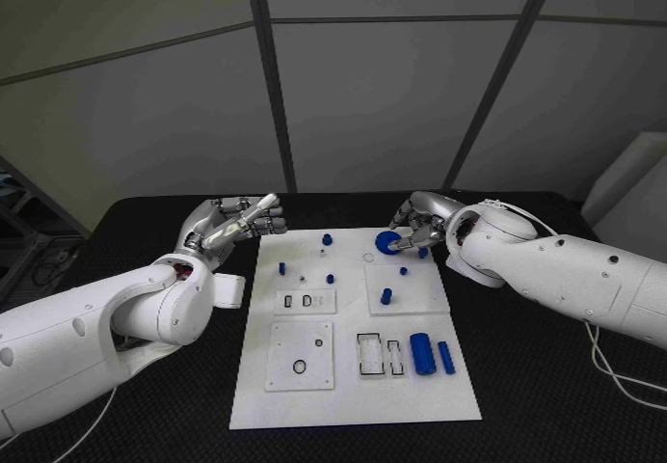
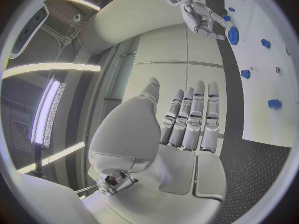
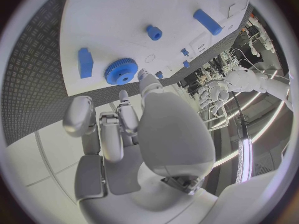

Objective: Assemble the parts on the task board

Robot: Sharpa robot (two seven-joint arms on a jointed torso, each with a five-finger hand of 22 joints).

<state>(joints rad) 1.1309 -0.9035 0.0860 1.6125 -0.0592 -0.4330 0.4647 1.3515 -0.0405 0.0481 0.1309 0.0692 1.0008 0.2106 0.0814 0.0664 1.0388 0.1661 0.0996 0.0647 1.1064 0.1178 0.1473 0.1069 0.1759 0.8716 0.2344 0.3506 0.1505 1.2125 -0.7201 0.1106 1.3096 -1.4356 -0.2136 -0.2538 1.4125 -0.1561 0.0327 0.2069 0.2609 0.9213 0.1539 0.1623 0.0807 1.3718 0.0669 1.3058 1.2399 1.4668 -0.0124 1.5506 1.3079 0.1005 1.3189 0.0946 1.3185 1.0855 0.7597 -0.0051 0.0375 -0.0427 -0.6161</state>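
Right hand was at the far right corner of the task board, fingers just over the blue gear. Left hand hovered beside the board, fingers straight, holding nothing. Best to keep the gear flat and lift slowly.

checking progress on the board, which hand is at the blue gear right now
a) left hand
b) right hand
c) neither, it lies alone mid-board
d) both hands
b) the right hand has its fingers at the blue gear near the far right corner of the task board, while the left hand hovers off the board's left side, fingers straight and holding nothing.
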